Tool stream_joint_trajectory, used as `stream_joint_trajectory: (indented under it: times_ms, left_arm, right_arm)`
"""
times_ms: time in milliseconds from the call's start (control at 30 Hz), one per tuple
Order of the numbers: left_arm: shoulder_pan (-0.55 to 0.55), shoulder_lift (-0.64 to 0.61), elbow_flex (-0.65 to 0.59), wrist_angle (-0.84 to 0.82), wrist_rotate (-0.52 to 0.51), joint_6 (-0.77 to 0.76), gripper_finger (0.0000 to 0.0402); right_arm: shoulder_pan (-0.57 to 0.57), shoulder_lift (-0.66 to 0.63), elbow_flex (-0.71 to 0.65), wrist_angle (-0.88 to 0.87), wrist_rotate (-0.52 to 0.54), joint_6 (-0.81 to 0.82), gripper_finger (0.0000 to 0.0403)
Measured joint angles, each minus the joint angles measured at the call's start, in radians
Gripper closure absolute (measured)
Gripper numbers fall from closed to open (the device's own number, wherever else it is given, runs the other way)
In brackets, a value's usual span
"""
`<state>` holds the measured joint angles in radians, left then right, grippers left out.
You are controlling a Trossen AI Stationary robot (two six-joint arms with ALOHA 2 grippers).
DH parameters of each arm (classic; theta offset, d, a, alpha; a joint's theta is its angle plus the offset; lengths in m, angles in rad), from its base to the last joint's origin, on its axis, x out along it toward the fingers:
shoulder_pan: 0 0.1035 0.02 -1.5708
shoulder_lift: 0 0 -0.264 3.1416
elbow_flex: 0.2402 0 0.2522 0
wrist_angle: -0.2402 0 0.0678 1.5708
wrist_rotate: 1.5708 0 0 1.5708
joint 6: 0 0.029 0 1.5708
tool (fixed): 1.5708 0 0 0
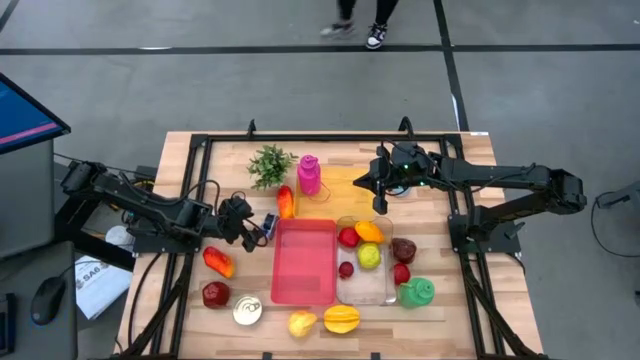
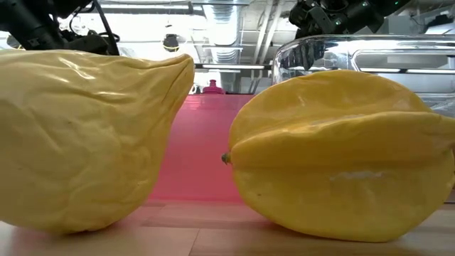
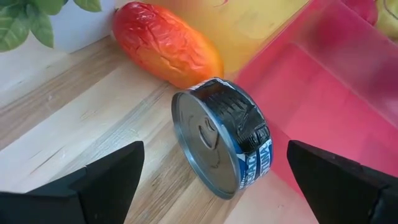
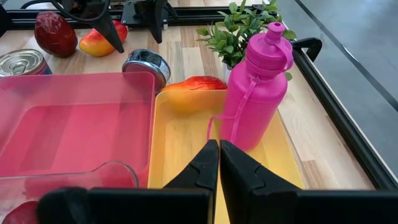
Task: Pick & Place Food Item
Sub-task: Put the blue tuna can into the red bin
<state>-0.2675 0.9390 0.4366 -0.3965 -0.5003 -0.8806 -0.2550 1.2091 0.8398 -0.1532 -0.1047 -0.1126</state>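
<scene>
A blue-labelled tin can (image 3: 221,137) stands tipped on its rim on the wooden table, its lid facing my left wrist and its far side against the pink bin (image 3: 323,93). My left gripper (image 3: 214,149) is open, one finger on either side of the can without touching it; in the high view it sits at the table's left (image 1: 256,224), beside the can (image 1: 268,225). My right gripper (image 4: 219,146) is shut on nothing and hangs over the yellow tray (image 4: 186,143), near the pink bottle (image 4: 258,87). In the high view it is just right of centre.
An orange-red fruit (image 3: 165,43) lies just beyond the can, by a small plant (image 1: 270,165). A clear container (image 1: 365,285) right of the pink bin (image 1: 303,260) holds several fruits. More fruits and a second can (image 1: 247,311) lie along the near edge. A lemon (image 2: 85,135) and starfruit (image 2: 341,156) block the low view.
</scene>
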Motion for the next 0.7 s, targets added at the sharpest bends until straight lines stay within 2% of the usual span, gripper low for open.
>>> stream_joint_trajectory:
  times_ms: [400,700]
  left_arm:
    - [0.001,0.008,0.0,0.04,-0.028,-0.001,0.0018]
    - [0.044,0.134,0.0,0.105,-0.032,0.004,0.0018]
  right_arm:
    - [0.0,0.0,0.0,0.003,0.0,0.0,0.0392]
    - [0.0,0.0,0.0,0.0,0.0,0.0,0.0392]
